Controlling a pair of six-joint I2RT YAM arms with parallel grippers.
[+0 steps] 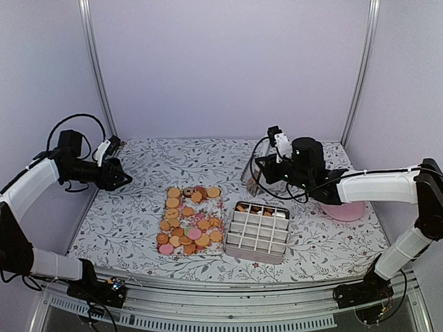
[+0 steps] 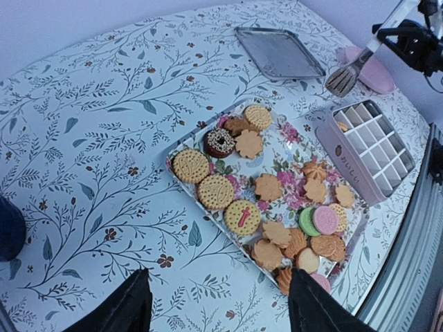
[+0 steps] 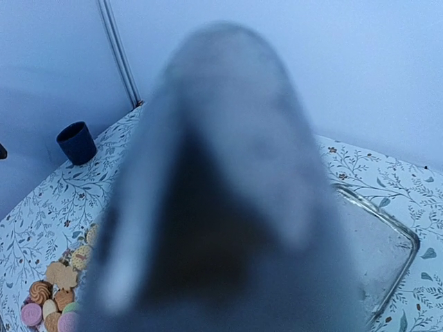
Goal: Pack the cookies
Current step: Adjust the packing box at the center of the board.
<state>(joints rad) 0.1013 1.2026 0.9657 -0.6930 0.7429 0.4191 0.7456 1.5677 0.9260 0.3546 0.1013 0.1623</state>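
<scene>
step in hand: looks to me like a scoop-and-carry. The right gripper (image 2: 400, 36) has its jaws clenched on a spatula (image 2: 342, 79), with the blade hanging in the air between the lid (image 2: 277, 52) and the divider box (image 2: 339, 162).
left arm: the left gripper (image 2: 218, 275) hovers off to the side over bare cloth left of the tray, jaws released with nothing between them.
where the cookies are: almost all the cookies (image 2: 242, 218) sit crowded on the floral tray (image 2: 285, 153), some overlapping. A few are already in the back cells of the box, and the rest of the cells look empty.
how I'd do it: come in low with the blade flat and pick a loose cookie at the edge of the pile, not one tucked under a neighbour. Keep the blade level on the way over, then tip it straight above an open cell.
watch out: the right wrist view is mostly blurred tool, so I'd aim from the other views.
surface: a worktop (image 2: 90, 138) under a white cloth printed with leaves and twigs, so thin things could snag on it.
room: pale lilac walls and metal corner posts (image 1: 93, 69). There's a pink plate (image 1: 344, 211) under the right arm and a dark blue cup (image 3: 76, 142) off at the far side.
</scene>
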